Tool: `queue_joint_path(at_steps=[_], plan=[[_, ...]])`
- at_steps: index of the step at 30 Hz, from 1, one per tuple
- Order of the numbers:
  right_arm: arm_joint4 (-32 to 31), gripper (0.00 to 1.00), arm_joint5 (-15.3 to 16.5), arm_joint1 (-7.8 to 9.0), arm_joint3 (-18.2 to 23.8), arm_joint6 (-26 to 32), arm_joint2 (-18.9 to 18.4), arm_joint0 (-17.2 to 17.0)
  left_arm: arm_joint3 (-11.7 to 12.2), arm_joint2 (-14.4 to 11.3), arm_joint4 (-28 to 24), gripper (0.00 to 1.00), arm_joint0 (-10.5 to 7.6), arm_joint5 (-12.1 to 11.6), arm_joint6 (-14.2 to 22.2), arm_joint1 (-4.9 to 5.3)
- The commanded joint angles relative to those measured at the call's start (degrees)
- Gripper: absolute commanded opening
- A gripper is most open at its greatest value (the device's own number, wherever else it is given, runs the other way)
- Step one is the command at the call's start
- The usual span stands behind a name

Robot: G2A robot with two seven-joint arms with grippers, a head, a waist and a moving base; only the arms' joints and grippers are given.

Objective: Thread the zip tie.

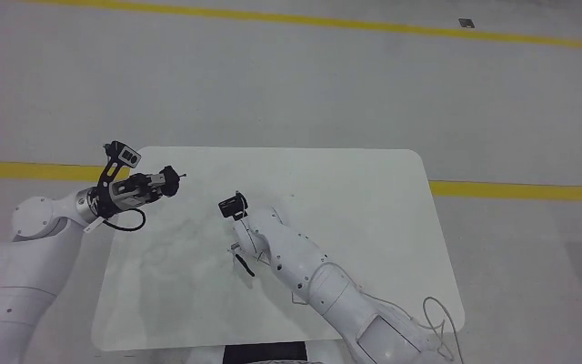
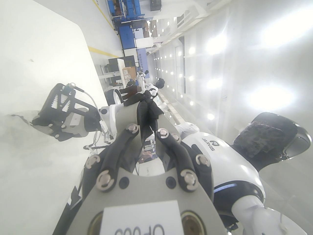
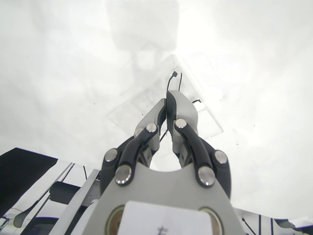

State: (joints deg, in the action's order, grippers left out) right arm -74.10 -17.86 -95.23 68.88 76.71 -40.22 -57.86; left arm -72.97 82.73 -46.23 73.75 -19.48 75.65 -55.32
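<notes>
White table [image 1: 364, 200] carries a clear tray [image 3: 132, 106] beneath my right gripper [image 3: 166, 99]. Its jaws are clamped on the black zip tie [image 3: 174, 74], with head and tail projecting just beyond the tips, apparently unjoined. Left gripper [image 2: 145, 103] stands well apart, jaws closed. I judge threading not yet begun; the tail must next meet the head's slot. Mount label [image 2: 144, 218] bears print, cropped.

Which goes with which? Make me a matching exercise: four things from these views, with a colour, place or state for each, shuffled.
Things:
1 right pincer
2 left pincer
3 table
4 floor stripe

Descriptions:
A yellow
B white
C shut on the black zip tie, near the table's middle
D near the table's far left corner

Pairs: 1-C, 2-D, 3-B, 4-A
</notes>
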Motion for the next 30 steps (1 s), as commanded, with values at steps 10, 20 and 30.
queue_joint_path(at_steps=[10,20,30], plan=[[7.47,0.0,6.18,3.15,18.64,-3.46,-11.59,-9.43,0.0,0.0,0.0,0.0,0.0,0.0,0.0,0.0],[25.25,0.0,15.9,5.46,32.06,-17.41,-23.67,-21.21,0.0,0.0,0.0,0.0,0.0,0.0,0.0,0.0],[25.25,0.0,15.9,5.46,32.06,-17.41,-23.67,-21.21,0.0,0.0,0.0,0.0,0.0,0.0,0.0,0.0]])
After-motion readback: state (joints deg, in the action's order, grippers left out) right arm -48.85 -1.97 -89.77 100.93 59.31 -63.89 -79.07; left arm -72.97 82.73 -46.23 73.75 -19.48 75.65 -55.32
